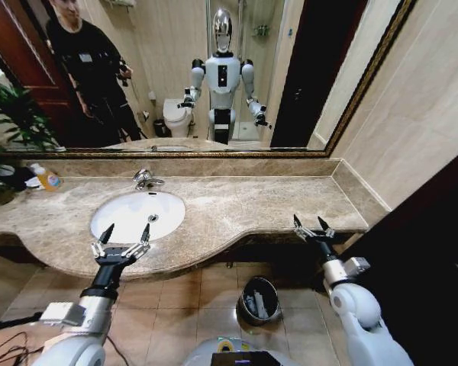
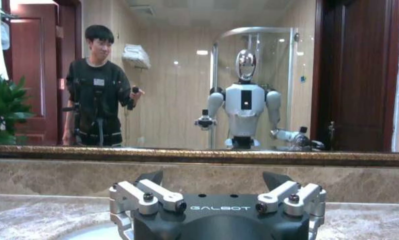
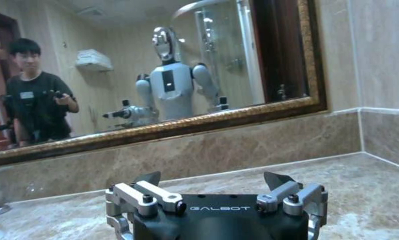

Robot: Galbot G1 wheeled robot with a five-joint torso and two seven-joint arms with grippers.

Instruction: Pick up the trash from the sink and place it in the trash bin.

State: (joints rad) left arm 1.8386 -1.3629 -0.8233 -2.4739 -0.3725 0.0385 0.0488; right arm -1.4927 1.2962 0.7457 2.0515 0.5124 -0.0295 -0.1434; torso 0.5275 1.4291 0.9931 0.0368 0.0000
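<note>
At the far left of your counter, a small yellow-orange bottle (image 1: 47, 179) is standing on the veined beige marble countertop (image 1: 244, 202), beside dark green plant leaves (image 1: 11, 114). Moving right, the white oval sink (image 1: 137, 216) is sitting sunk into the stone, its glazed bowl looking bare of any trash, with a chrome faucet (image 1: 145, 179) standing at its back rim. Your left gripper (image 1: 125, 235) is hovering over the sink's near edge, its two dark pointed fingers standing apart with nothing between them; in the left wrist view the same gripper (image 2: 213, 179) is pointing toward the gilt-framed mirror (image 1: 214, 76). Farther right and lower, the round black trash bin (image 1: 259, 299) with its glossy rim is standing on the tan floor tiles, and pale tube-like bits are lying inside it. At the right end of the counter, your right gripper (image 1: 310, 226) is hanging at the stone's front edge, fingers spread and empty, as the right wrist view (image 3: 213, 178) is showing too.
</note>
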